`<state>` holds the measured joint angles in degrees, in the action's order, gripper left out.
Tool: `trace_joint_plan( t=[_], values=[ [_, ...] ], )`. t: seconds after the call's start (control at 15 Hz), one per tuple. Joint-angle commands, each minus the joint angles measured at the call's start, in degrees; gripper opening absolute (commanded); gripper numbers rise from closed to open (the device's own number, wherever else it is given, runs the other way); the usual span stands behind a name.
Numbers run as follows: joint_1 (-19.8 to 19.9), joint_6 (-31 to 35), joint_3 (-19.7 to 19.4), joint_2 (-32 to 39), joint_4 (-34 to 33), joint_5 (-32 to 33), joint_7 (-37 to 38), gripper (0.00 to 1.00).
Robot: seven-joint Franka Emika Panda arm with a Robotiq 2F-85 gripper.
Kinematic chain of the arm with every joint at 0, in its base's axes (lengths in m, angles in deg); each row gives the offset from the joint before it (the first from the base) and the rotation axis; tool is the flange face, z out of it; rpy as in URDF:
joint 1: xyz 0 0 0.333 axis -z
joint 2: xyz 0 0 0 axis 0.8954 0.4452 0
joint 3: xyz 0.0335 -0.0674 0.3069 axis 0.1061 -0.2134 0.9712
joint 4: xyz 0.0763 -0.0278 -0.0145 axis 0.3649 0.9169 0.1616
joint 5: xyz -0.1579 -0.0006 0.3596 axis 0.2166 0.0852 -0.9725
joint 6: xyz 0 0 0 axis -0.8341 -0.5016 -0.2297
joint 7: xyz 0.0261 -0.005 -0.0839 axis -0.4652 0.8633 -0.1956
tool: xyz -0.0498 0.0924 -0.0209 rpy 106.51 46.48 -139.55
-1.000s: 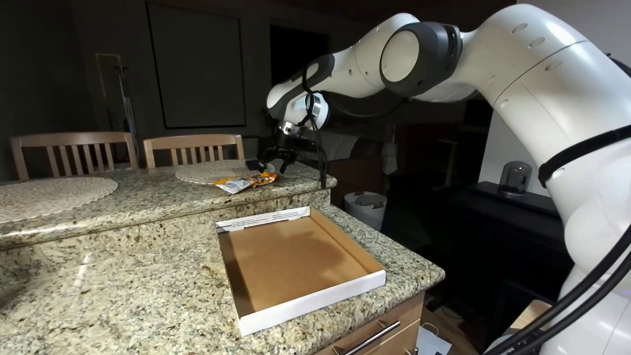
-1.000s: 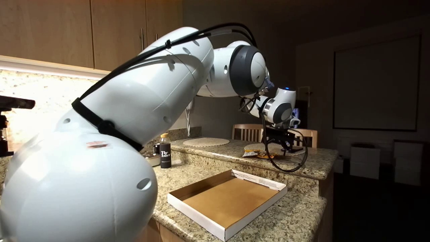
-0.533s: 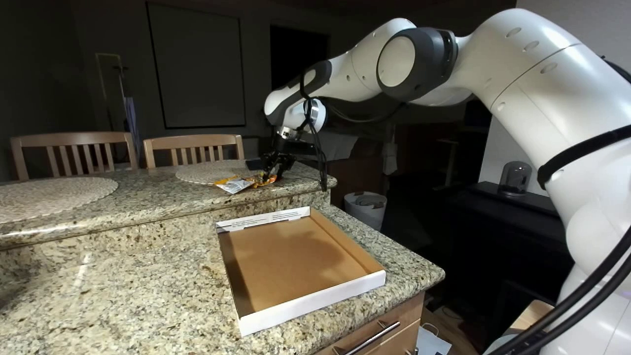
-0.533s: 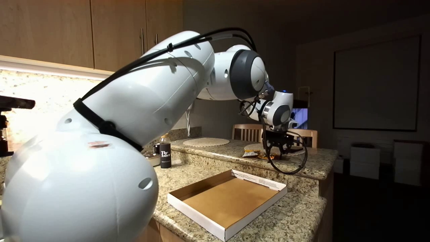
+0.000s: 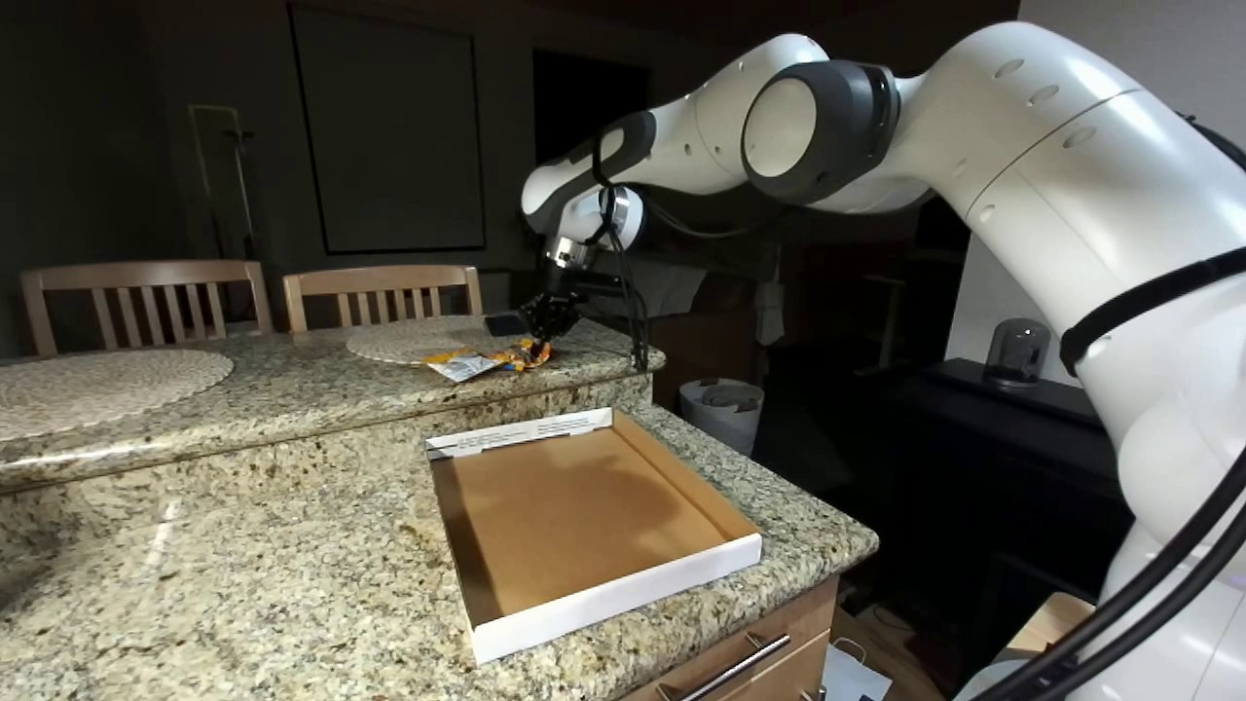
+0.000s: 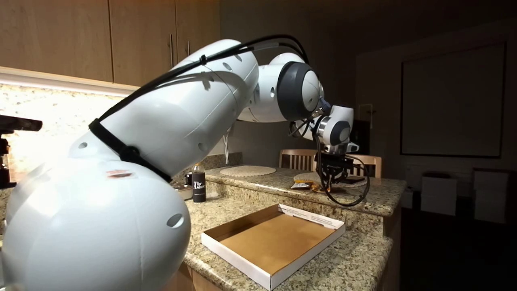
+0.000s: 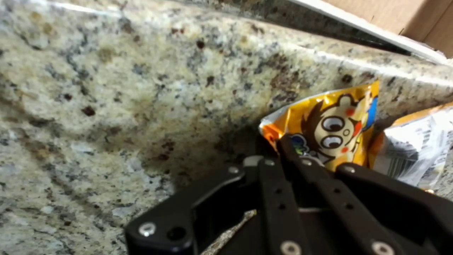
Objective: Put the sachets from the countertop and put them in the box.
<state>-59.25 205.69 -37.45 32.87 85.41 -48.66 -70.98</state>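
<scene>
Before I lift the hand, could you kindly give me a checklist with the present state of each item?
1. The hand has hold of the cartoon-face sachet: ok, it looks shut on one edge in the wrist view.
2. That hold is firm enough to lift: cannot tell.
3. The barcode-side sachet is free of its neighbour: cannot tell; they lie very close, possibly overlapping.
4. The box is open side up: ok, in both exterior views.
5. The hand is above the box: not ok, it is at the raised countertop.

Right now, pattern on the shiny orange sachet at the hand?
Cartoon face on the sachet; clearest in wrist view.
</scene>
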Motion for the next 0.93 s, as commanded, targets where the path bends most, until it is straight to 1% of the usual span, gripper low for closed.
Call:
trace_joint_plan(
  t=[0.0,0.07,0.13,0.2,0.27,0.33,0.4,0.47,0.53,0.6,0.67,0.73,0.8,0.87],
  values=[
    [2.15,-10.62,1.49,-1.14,-1.32,-1.32,0.86,0.00],
    [2.67,-13.95,1.68,-1.30,-1.68,-1.97,0.63,0.02],
    [3.74,-17.53,1.75,-3.20,0.77,-2.77,0.01,0.04],
    [4.31,-20.78,1.51,-4.09,1.82,-3.24,0.10,0.03],
    [4.93,-22.89,0.85,-6.61,5.79,-3.32,0.22,0.05],
    [5.42,-25.36,0.45,-7.87,7.59,-3.45,0.21,0.04],
    [5.72,-26.99,0.01,-9.93,11.19,-3.11,-0.31,0.03],
    [5.94,-28.45,-0.21,-11.15,13.23,-2.99,-0.86,0.02],
    [5.58,-29.91,-0.36,-12.93,15.76,-2.00,-2.33,0.04],
    [4.97,-31.28,-0.36,-14.65,18.34,-1.10,-4.04,0.03],
    [4.35,-32.90,0.05,-16.43,20.91,-0.52,-6.28,0.14],
    [3.92,-34.08,0.41,-18.09,23.60,-0.61,-7.87,0.29],
    [2.94,-35.49,0.56,-19.88,26.22,0.09,-8.75,0.32],
    [1.97,-36.71,0.76,-21.67,29.03,0.70,-9.61,0.40]
  ],
)
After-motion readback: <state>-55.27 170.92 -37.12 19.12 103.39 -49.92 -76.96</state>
